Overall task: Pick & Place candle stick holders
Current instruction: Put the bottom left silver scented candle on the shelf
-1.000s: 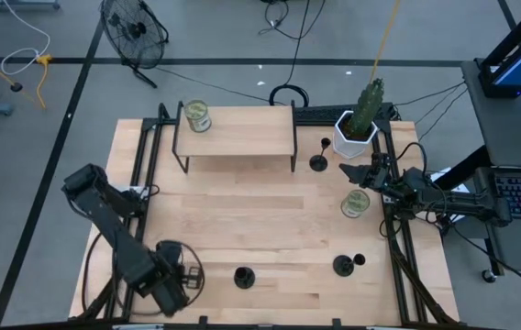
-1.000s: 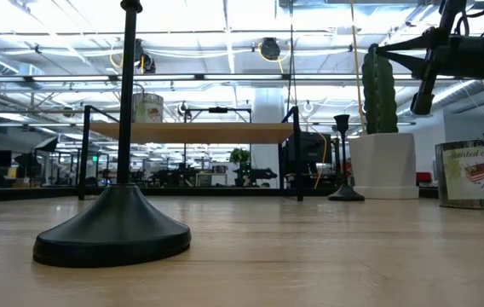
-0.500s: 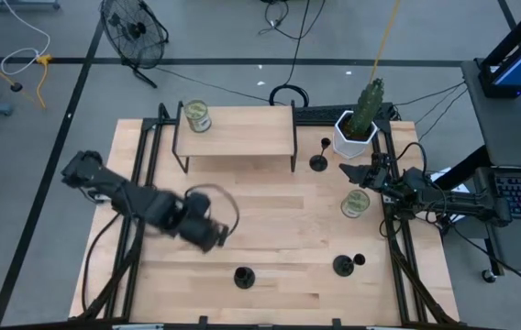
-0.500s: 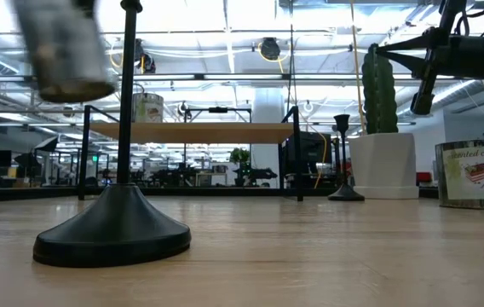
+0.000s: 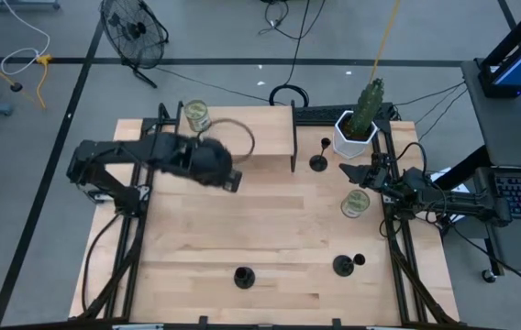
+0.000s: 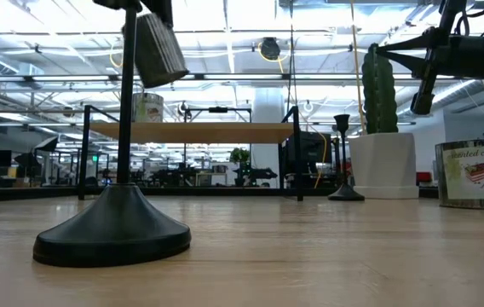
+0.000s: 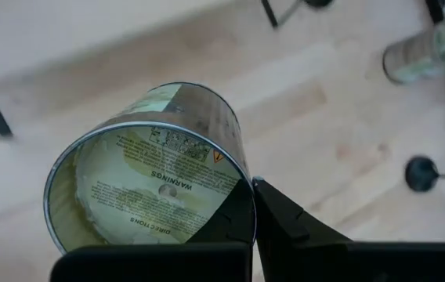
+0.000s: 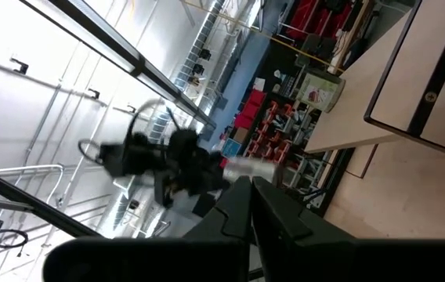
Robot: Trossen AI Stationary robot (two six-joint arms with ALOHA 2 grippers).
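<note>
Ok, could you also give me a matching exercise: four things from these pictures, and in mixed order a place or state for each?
Things:
1. left end effector
2. right end effector
3. cactus pot
4. shelf

Places or states:
a. at the table's back right corner
b. carries a second jar
c. shut on a jar, in the air
d. shut, empty, near the table's right edge

Pairs: 1-c, 2-d, 3-a, 4-b

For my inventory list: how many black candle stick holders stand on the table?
3 candle stick holders: one beside the white pot, one at the table's front centre, one at its front right. None seems hidden.
</note>
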